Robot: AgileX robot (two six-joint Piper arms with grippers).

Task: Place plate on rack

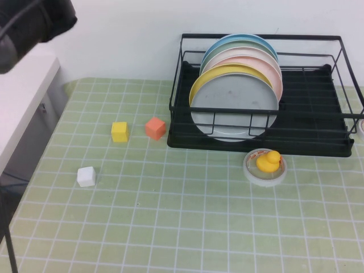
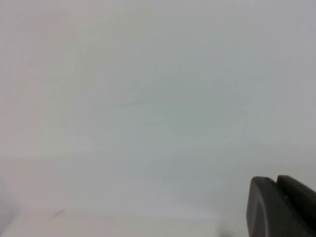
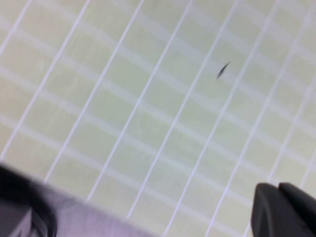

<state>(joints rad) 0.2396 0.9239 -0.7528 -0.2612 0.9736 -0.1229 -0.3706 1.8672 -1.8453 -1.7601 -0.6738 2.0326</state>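
Observation:
The light grey plate (image 1: pixel 234 111) stands upright in the front slot of the black wire rack (image 1: pixel 318 122) at the back right of the table. Behind it stand a yellow plate (image 1: pixel 216 74), a pink plate (image 1: pixel 267 62) and others. Part of my left arm (image 1: pixel 34 23) shows dark and blurred at the top left, far from the rack. In the left wrist view my left gripper (image 2: pixel 275 185) is shut and empty, facing a plain white surface. In the right wrist view my right gripper (image 3: pixel 277 190) is shut and empty over the green checked cloth; it is out of the high view.
A yellow rubber duck (image 1: pixel 268 161) sits on a round clear dish (image 1: pixel 264 176) just in front of the rack. A yellow cube (image 1: pixel 120 131), an orange cube (image 1: pixel 155 128) and a white cube (image 1: pixel 86 176) lie left of the rack. A white cabinet (image 1: pixel 23 96) borders the table's left.

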